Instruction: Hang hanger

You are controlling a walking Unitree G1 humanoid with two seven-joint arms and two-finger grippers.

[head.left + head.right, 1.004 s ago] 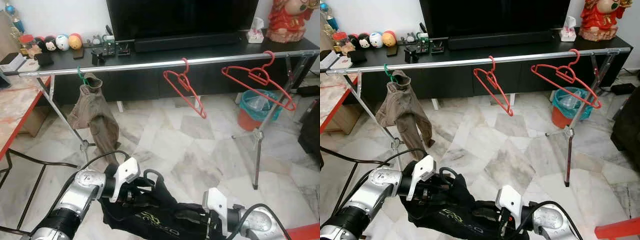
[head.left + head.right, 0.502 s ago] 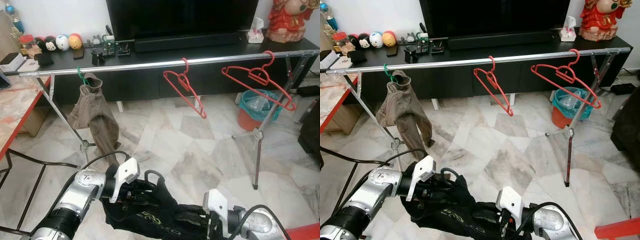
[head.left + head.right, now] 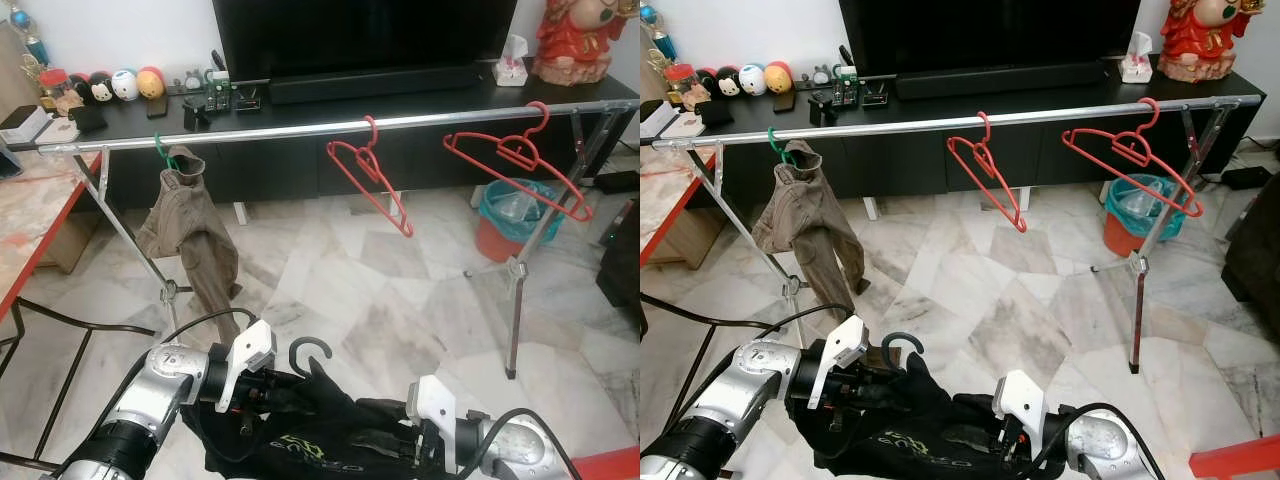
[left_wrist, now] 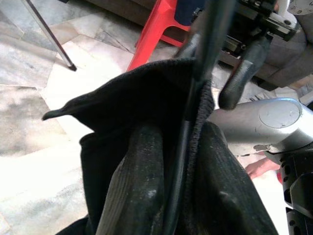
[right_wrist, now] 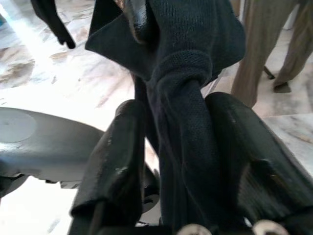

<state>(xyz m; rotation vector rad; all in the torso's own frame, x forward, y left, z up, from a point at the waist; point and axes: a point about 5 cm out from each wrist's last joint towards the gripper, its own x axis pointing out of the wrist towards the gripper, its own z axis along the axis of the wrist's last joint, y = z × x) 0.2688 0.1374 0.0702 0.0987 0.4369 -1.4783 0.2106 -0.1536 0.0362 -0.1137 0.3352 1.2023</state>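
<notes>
A black garment (image 3: 310,440) on a black hanger is held low in front of me, between both grippers. The hanger's hook (image 3: 312,347) sticks up above the collar. My left gripper (image 3: 272,393) is shut on the hanger's neck and collar; in the left wrist view its fingers (image 4: 132,186) pinch the black wire (image 4: 182,142). My right gripper (image 3: 398,442) is shut on the garment's other side, with cloth (image 5: 186,132) bunched between its fingers (image 5: 115,156). The silver rail (image 3: 300,130) runs across well above and beyond both grippers.
On the rail hang two red hangers (image 3: 372,180) (image 3: 520,160) and a brown garment (image 3: 190,235) on a green hanger. The rack's right leg (image 3: 515,300) stands on the marble floor near a teal bin (image 3: 510,215). A red-edged table (image 3: 30,230) is on the left.
The hook now stands clear above the collar, where it was half buried in cloth. My left gripper has shifted slightly with the garment. The right gripper has barely moved.
</notes>
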